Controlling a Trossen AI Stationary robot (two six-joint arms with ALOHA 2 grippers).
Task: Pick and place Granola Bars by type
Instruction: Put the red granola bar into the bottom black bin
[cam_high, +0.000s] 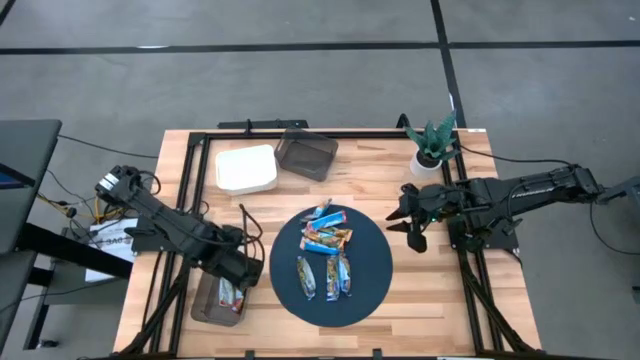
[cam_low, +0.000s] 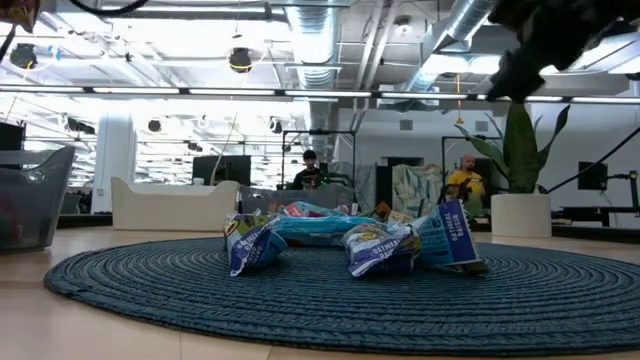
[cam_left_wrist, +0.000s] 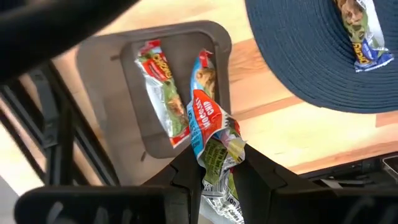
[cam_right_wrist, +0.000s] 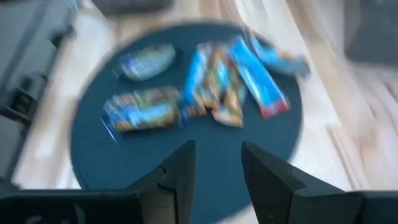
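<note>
Sorting is under way on the table (cam_high: 400, 200): the round blue mat (cam_high: 372, 280) at its middle carries the blue-wrapped bars (cam_high: 328, 255), heaped just far of the mat's centre and trailing toward its near edge. At the near left corner, the grey bin (cam_left_wrist: 118, 93) already holds two red bars (cam_left_wrist: 163, 87). The left gripper (cam_left_wrist: 214, 168) hangs over that bin, fingers clamped on another red bar (cam_left_wrist: 211, 134). The step in hand looks like the drop; next it should part its fingers so the bar falls inside the rim. The right gripper (cam_right_wrist: 214, 163), fingers apart and holding nothing, waits at the mat's right edge.
</note>
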